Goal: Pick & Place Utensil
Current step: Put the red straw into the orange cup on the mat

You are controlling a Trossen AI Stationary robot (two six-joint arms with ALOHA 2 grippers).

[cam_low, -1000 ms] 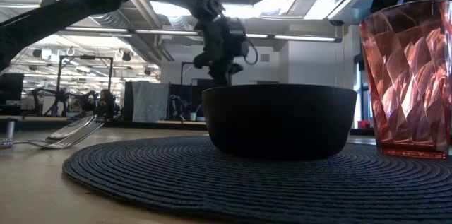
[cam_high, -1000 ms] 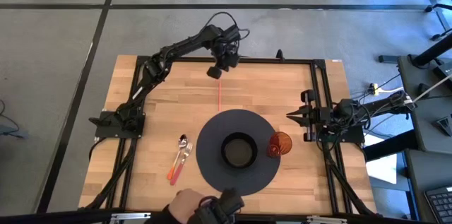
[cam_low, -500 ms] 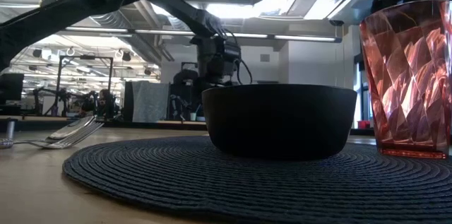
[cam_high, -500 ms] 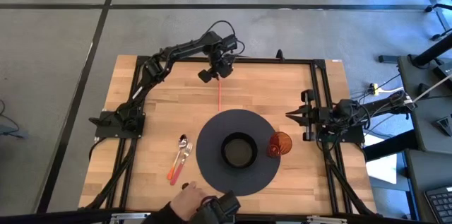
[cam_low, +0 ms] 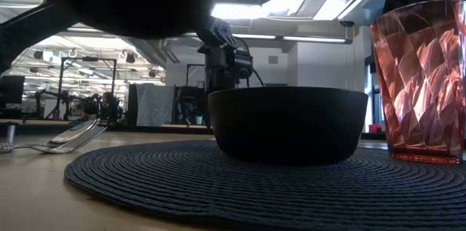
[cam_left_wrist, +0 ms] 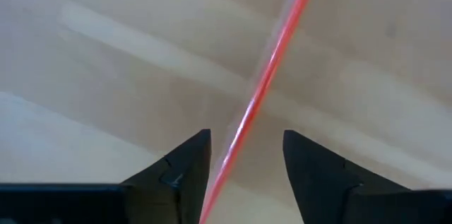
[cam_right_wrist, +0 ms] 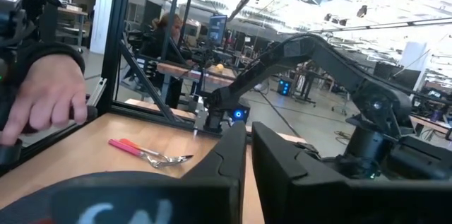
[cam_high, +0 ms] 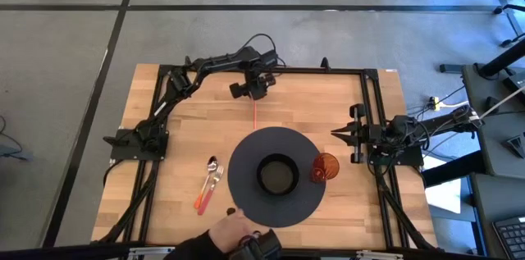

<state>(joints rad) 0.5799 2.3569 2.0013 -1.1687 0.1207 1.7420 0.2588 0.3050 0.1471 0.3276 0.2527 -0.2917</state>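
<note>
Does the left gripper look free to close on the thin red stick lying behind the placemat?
Probably yes. The left gripper hangs open right above the red stick, which shows between its fingers in the wrist view. The bare table around it holds no obstacle; the placemat lies apart.

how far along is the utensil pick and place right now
Done: little shows as done. A spoon and fork lie left of the round mat, which carries the bowl, with the cup beside it.
In hand: the left hand is open over a thin red utensil on the table, gripping nothing.
Left: grasping and placing it. The right hand waits shut. A person's hand reaches in at the near edge.
</note>
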